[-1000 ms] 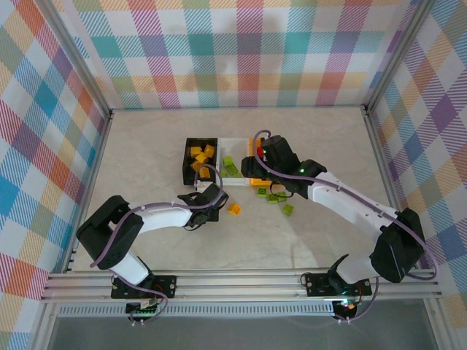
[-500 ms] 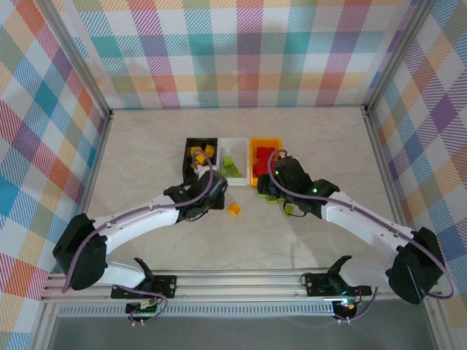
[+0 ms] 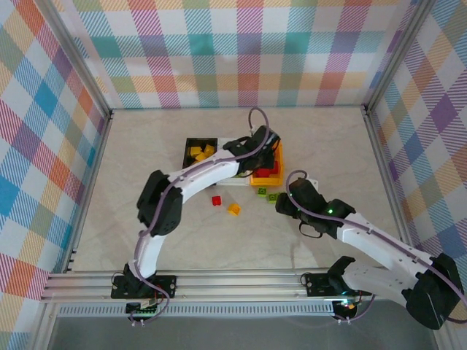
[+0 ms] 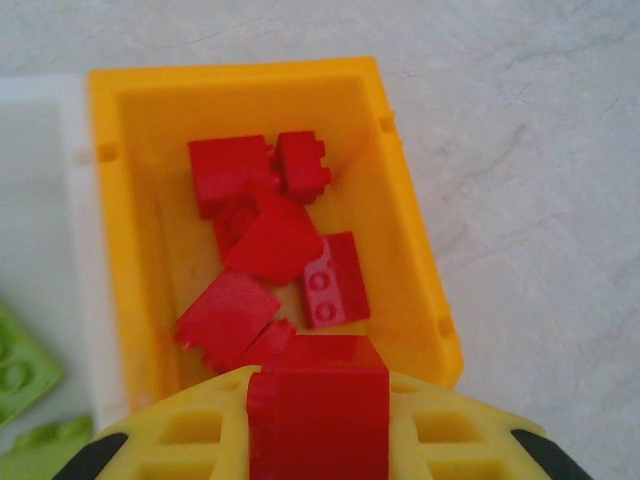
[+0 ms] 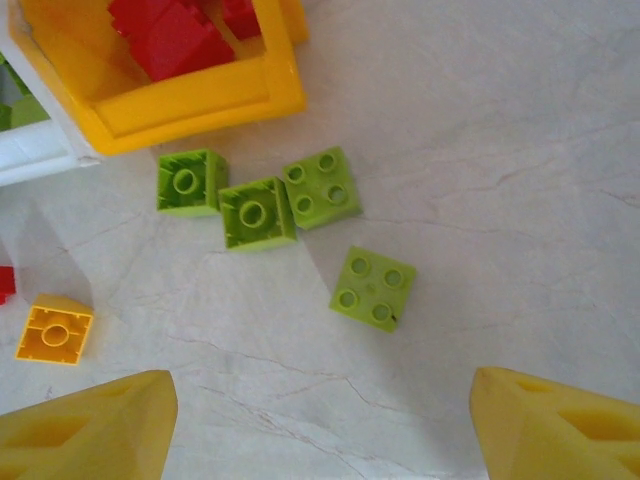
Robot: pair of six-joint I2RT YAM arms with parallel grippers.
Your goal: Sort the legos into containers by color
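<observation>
My left gripper [image 4: 318, 425] is shut on a red lego [image 4: 318, 410] and hangs over the near end of the orange-yellow bin [image 4: 420, 250], which holds several red legos [image 4: 270, 240]. From above, that gripper [image 3: 264, 160] sits over the orange-yellow bin [image 3: 278, 166], between the black bin [image 3: 188, 157] with yellow legos and the table's right side. My right gripper [image 5: 325, 430] is open above bare table, its fingers [image 5: 90, 430] wide apart. Ahead of it lie several lime green legos [image 5: 373, 288], three of them clustered [image 5: 257, 212] beside the orange-yellow bin [image 5: 200, 100]. A yellow lego [image 5: 54, 330] lies to the left.
The white bin [image 5: 35, 150] stands against the orange-yellow one, and green legos [image 4: 20, 365] lie in it. A loose red lego [image 3: 217, 200] and a yellow lego [image 3: 234, 209] rest on the table in front of the bins. Open table spreads to the right and front.
My left arm has swung from the table in front of the black bin to over the orange-yellow bin, carrying a red lego. My right gripper has drawn back from that bin toward the green legos.
</observation>
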